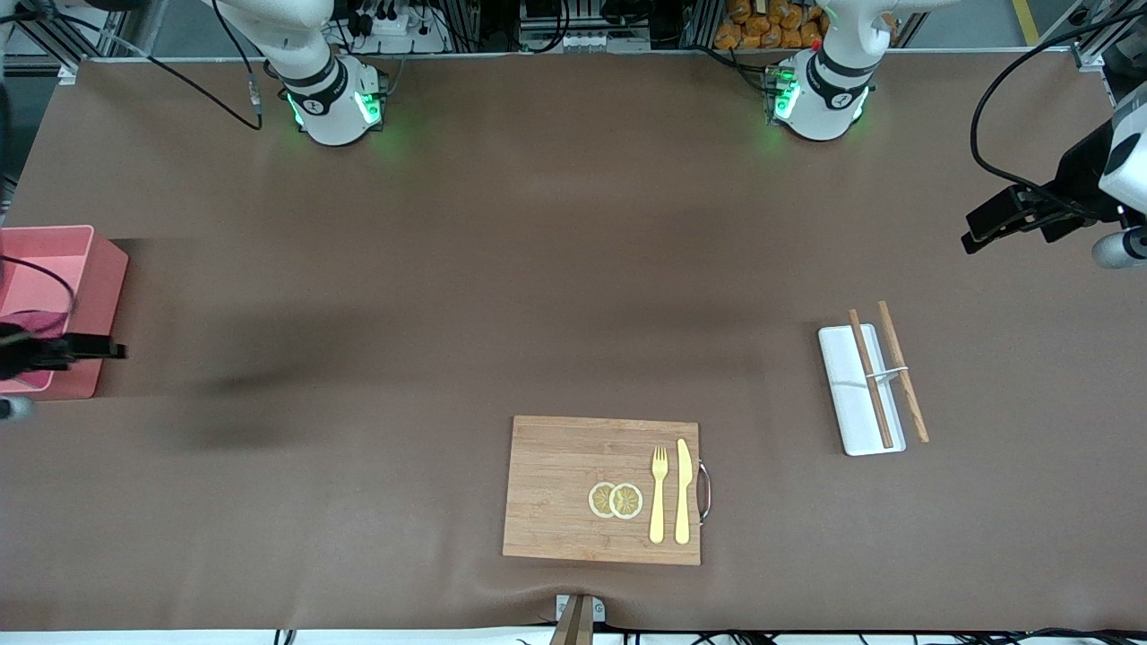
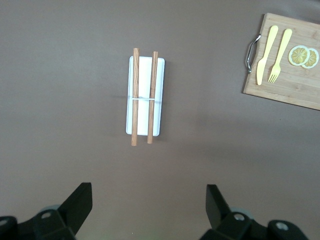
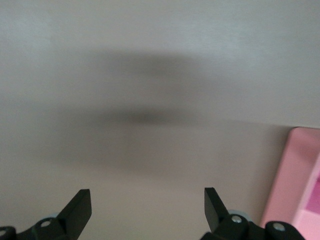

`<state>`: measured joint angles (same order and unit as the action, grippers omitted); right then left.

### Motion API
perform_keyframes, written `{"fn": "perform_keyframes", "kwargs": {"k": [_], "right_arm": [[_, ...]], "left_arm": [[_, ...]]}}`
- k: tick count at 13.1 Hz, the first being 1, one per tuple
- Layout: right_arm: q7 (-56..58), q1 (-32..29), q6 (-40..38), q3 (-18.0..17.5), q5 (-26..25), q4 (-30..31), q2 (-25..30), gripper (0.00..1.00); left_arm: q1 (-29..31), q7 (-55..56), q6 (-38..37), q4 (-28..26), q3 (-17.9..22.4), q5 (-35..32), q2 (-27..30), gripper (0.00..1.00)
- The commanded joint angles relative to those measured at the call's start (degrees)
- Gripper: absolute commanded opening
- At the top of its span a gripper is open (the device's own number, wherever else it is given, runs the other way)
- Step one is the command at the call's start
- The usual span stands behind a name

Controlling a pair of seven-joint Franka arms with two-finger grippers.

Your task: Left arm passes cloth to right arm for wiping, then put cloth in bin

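Showing one bin (image 1: 54, 269), apparently one cloth (image 1: 31, 321)

A robotics lab: two white robot arm bases with green status lights (image 1: 336, 103) stand bolted along the far edge of a wide brown-covered bench (image 1: 502, 269), with aluminium framing, power strips and bundled black cables (image 1: 394, 22) crowding the floor past it.

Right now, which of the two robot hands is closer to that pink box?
The right. The right gripper hangs at the bin, at the right arm's end of the table, fingers open. The left gripper waits over bare table at the left arm's end, also open.
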<state>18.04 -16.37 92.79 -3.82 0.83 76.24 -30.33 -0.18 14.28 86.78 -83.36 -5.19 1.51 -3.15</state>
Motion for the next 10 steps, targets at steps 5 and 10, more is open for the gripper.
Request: {"fn": "perform_keyframes", "kwargs": {"k": [5,10], "right_arm": [[-24.02,13.91,3.08,0.66,0.14,13.02,13.77,1.0],[-24.19,13.56,4.07,0.83,1.97,27.1,31.8,1.0]], "left_arm": [[-0.17,-0.39,1.11,-0.13,0.09,-0.46,-0.1,1.0],[-0.17,-0.39,1.55,-0.13,0.09,-0.54,-0.54,1.0]]}}
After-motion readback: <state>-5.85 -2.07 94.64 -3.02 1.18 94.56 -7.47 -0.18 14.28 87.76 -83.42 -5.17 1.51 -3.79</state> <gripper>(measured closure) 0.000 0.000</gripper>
